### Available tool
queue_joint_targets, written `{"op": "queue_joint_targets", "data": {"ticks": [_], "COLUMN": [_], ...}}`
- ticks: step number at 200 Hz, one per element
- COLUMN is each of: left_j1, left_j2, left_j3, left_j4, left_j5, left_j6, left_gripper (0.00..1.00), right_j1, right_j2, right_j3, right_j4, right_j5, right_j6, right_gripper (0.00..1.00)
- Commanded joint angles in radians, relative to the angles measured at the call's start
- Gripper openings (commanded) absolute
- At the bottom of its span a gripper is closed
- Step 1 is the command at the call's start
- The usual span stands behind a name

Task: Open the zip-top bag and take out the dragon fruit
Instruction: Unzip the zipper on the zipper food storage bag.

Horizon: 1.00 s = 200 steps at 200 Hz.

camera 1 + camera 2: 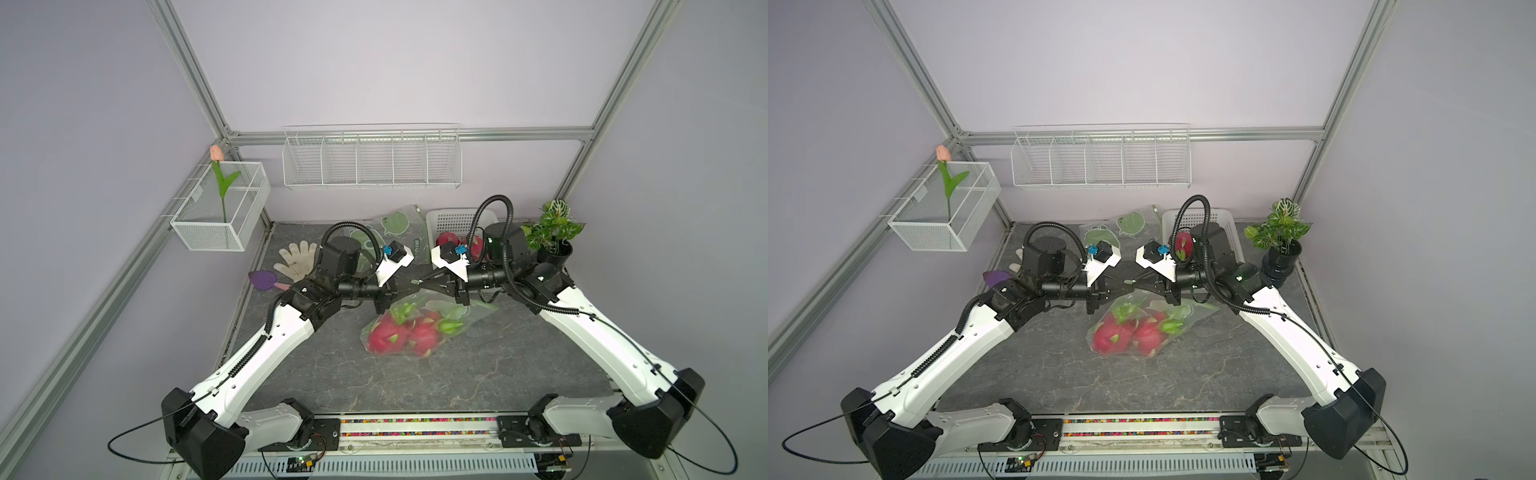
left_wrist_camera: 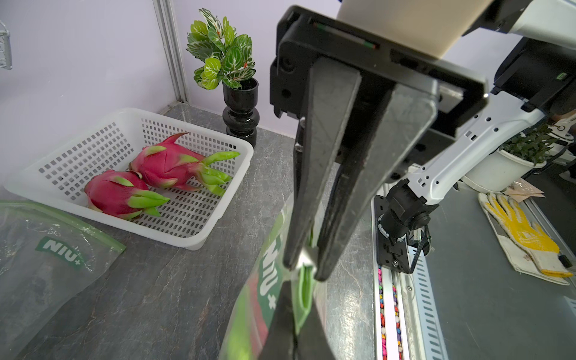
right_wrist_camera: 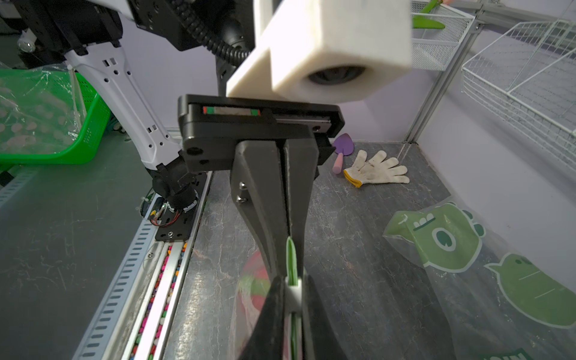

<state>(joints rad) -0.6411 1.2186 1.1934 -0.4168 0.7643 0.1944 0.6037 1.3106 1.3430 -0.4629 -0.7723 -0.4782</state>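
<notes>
Two bagged dragon fruits (image 1: pixel 386 336), two loose dragon fruits (image 2: pixel 168 165) in one white basket (image 2: pixel 190 242).

Clear zip-top bag (image 1: pixel 469 309) (green-edged mouth raised) holds two magenta dragon fruits (image 1: pixel 388 337); two more fruits (image 2: pixel 162 168) lie outside.

Lower centre in a top view: bare table (image 1: pixel 478 382), open for passage.
Centre: full bag (image 1: pixel 473 311) blocks.
Left: glove (image 1: pixel 296 259), trowel (image 1: pixel 264 279).
Upper right: basket (image 1: pixel 453 216), plant (image 1: pixel 555 232).
</notes>
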Motion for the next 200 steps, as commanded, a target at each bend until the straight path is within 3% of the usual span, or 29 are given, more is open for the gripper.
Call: {"op": "queue_joint_targets", "data": {"ticks": [1,33,69,136,200], "left_j1": [0.004,0.01,0.058,0.176,0.306], "left_j2": [0.009,-0.009,-0.083,-0.23,-0.271], "left_j3": [0.037,0.038,0.032,0.029,0.178], "left_j4": [0.018,0.025,0.01,0.058,-0.243], "left_j5": [0.015,-0.022,0.025,-0.183,-0.338], "left_j6": [-0.005,-0.026,-0.06,-0.264,-0.299], "left_gripper": [0.0,0.0,0.0,0.0,0.0], "right_j1": [0.002,0.0,-0.004,-0.031,-0.045], "right_j2": [0.004,-0.002,-0.023,-0.067,-0.103], "right_j3": [0.019,0.008,-0.031,-0.115,-0.194], "right_j4": [-0.019,-0.02,0.022,0.076,0.14], "right_j5": [0.0,0.006,0.027,0.039,0.056], "right_j6": [-0.031,-0.033,-0.012,0.011,0.049], "right_gripper": [0.07,0.07,0.07,0.07,0.07]}}
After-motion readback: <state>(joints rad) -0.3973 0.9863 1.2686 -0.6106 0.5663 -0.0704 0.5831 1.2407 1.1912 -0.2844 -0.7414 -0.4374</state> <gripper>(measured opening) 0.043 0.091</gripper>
